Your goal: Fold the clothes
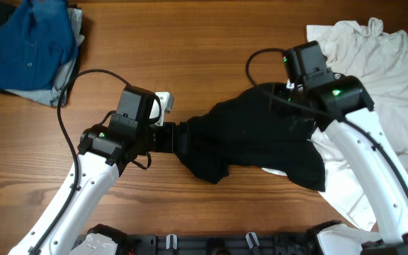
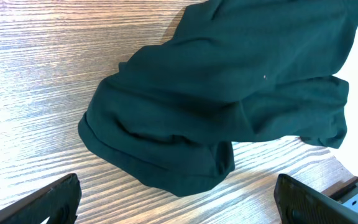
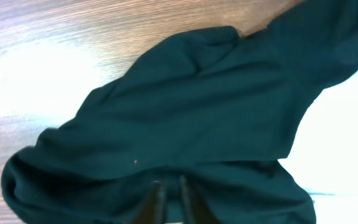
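Observation:
The clothes, a black T-shirt (image 1: 253,138), lie bunched in a long heap across the middle of the wooden table (image 1: 211,64). My left gripper (image 1: 178,138) is at the heap's left end, wide open. In the left wrist view the left gripper (image 2: 179,210) hangs over bare wood just short of the black T-shirt's (image 2: 229,93) rolled edge, its fingertips (image 2: 58,199) far apart. My right gripper (image 1: 290,95) is at the heap's upper right. In the right wrist view the right gripper (image 3: 171,198) is shut on nothing above the black T-shirt (image 3: 185,106).
A white T-shirt (image 1: 384,67) is spread at the right, partly under the black one and under my right arm. A blue buttoned shirt (image 1: 27,42) on grey cloth lies in the far left corner. A small metal bracket (image 1: 163,99) sits on my left wrist.

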You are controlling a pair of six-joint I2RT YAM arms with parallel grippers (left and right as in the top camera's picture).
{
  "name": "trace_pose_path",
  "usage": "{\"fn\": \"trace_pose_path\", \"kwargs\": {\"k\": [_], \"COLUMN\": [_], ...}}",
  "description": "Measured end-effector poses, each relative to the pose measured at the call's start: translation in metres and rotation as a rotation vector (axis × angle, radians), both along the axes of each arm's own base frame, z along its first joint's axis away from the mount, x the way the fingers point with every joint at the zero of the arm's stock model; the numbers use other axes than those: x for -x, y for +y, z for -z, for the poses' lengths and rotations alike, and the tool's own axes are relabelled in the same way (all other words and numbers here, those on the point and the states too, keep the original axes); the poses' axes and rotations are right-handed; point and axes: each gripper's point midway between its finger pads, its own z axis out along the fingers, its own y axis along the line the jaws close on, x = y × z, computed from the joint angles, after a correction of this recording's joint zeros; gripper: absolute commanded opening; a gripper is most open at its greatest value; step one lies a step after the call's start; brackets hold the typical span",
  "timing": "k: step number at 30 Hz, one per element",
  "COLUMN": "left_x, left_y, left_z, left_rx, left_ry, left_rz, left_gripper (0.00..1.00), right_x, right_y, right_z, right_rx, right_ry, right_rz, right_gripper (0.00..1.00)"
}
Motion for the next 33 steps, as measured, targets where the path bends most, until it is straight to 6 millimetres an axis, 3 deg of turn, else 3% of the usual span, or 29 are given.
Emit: {"fn": "trace_pose_path", "kwargs": {"k": [4, 10, 15, 20, 27, 33], "left_x": [0.000, 0.000, 0.000, 0.000, 0.001, 0.001], "left_y": [0.000, 0.000, 0.000, 0.000, 0.000, 0.000], "left_z": [0.000, 0.000, 0.000, 0.000, 0.001, 0.001], "left_rx": [0.001, 0.000, 0.000, 0.000, -0.001, -0.001], "left_ry": [0.000, 0.000, 0.000, 0.002, 0.005, 0.006], "left_rz": [0.000, 0.000, 0.000, 0.000, 0.000, 0.000], "left_gripper": [1.00, 1.00, 1.00, 1.00, 1.00, 1.00], "right_x": [-0.005, -0.011, -0.014, -0.019, -0.010, -0.005], "right_y": [-0.004, 0.003, 0.002, -0.030, -0.104, -0.143], "right_z": [0.024, 0.080, 0.093, 0.093, 0.094, 0.094], "right_rx": [-0.016, -0.007, -0.017, -0.069, -0.142, -0.179], "right_ry": [0.087, 0.250, 0.284, 0.299, 0.352, 0.349], "right_rz": [0.022, 0.018, 0.035, 0.153, 0.383, 0.518], "right_gripper": [0.04, 0.04, 0.04, 0.04, 0.04, 0.04]}}
